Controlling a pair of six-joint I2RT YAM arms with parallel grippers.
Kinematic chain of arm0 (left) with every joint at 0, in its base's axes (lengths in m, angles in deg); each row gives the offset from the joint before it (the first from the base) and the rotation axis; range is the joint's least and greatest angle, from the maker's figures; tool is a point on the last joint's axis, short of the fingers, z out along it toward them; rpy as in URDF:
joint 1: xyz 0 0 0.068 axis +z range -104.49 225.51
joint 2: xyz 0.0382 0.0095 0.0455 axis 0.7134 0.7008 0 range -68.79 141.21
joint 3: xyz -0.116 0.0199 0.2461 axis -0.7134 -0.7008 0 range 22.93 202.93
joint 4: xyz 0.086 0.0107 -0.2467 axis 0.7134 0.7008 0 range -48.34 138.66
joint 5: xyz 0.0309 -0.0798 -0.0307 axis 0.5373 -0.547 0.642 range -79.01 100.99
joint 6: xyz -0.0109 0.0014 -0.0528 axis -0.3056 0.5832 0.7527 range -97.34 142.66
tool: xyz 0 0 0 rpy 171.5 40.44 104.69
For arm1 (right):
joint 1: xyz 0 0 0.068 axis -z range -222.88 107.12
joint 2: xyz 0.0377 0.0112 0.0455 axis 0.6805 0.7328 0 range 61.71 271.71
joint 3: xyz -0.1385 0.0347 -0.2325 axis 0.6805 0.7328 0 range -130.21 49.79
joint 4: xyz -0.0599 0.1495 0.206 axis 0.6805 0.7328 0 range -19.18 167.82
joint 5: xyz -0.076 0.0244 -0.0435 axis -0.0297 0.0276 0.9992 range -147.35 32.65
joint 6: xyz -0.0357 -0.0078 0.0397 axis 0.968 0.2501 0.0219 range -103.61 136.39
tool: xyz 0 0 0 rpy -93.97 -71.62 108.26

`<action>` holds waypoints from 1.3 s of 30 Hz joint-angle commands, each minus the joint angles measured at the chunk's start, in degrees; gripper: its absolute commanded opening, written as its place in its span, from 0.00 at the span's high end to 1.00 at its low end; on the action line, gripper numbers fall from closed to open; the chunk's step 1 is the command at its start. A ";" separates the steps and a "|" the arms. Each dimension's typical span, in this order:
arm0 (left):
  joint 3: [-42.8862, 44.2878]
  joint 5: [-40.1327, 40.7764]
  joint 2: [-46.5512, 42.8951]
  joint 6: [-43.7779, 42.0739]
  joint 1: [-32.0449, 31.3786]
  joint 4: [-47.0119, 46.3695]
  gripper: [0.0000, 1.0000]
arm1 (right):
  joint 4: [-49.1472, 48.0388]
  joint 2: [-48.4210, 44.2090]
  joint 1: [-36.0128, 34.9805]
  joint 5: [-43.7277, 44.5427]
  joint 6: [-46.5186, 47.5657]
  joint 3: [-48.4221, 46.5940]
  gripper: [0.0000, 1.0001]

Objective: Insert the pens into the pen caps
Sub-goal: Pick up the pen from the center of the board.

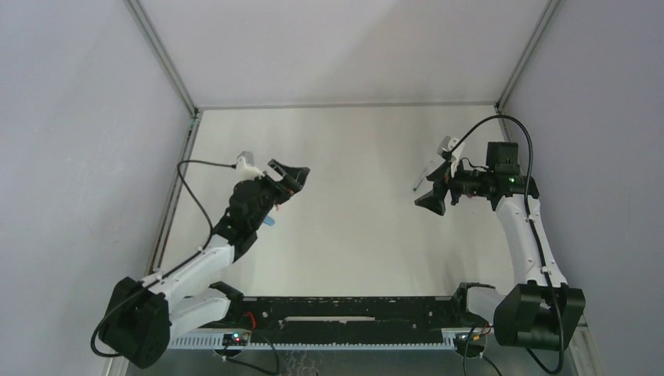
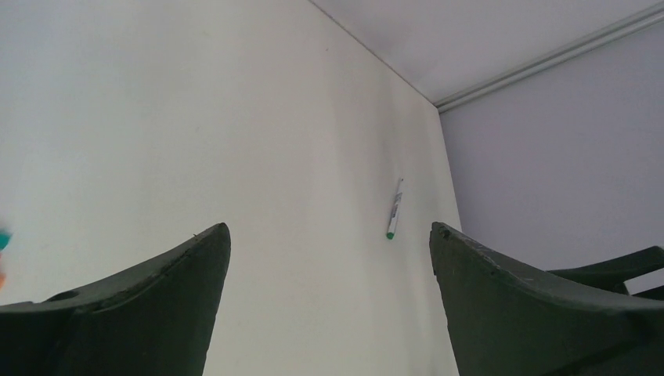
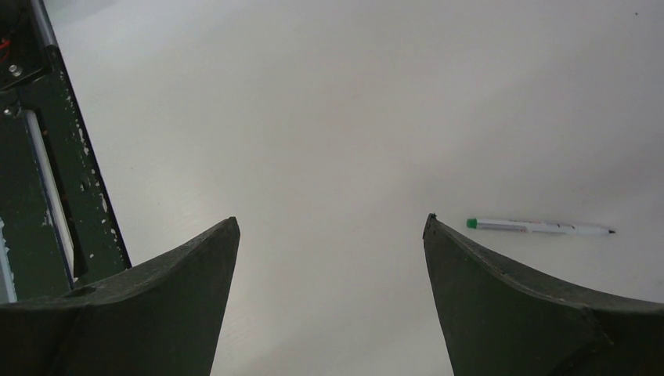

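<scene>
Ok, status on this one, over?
Left claw open, empty. Right claw open, empty. Green-ended pen lying flat beside right claw, tip bare; light blue cap near left arm. Nothing blocking the pen.

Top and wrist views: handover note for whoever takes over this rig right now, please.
Left gripper: open, empty, above the table.
Right gripper: open, empty, also raised.
Pen: one white pen with a green end lies flat on the table beside the right gripper, fine tip bare.
Caps: a small blue piece by the left arm is probably one; teal and orange specks at the left wrist view's edge are too cut off to name.
Done: no pen seen in a cap.
Left: pick up pen and cap, join them; other pens not in view.
</scene>
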 commanded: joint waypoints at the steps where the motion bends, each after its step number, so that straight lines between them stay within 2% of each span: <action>1: 10.30 -1.62 5.95 -3.41 0.20 7.99 0.00 | -1.70 0.85 1.84 -1.59 -1.90 0.13 0.06; 7: 14.98 4.22 8.43 -7.09 -1.91 14.77 0.00 | -3.10 1.46 2.02 -1.34 -2.71 0.87 0.06; 13: 15.03 8.21 7.12 -8.81 -3.62 15.60 0.00 | -3.08 1.50 2.23 -1.31 -2.88 0.92 0.06; 19: 14.43 8.72 5.24 -10.06 -3.85 15.45 0.00 | -3.12 1.39 2.59 -1.38 -2.89 0.87 0.06; 33: 14.47 0.72 6.06 -16.11 -4.07 11.54 0.00 | -3.47 1.92 2.77 -0.56 -3.49 0.88 0.06; 39: 10.58 -4.00 7.74 -18.93 -4.10 1.73 0.00 | -12.97 1.45 4.30 7.18 -12.81 3.30 0.06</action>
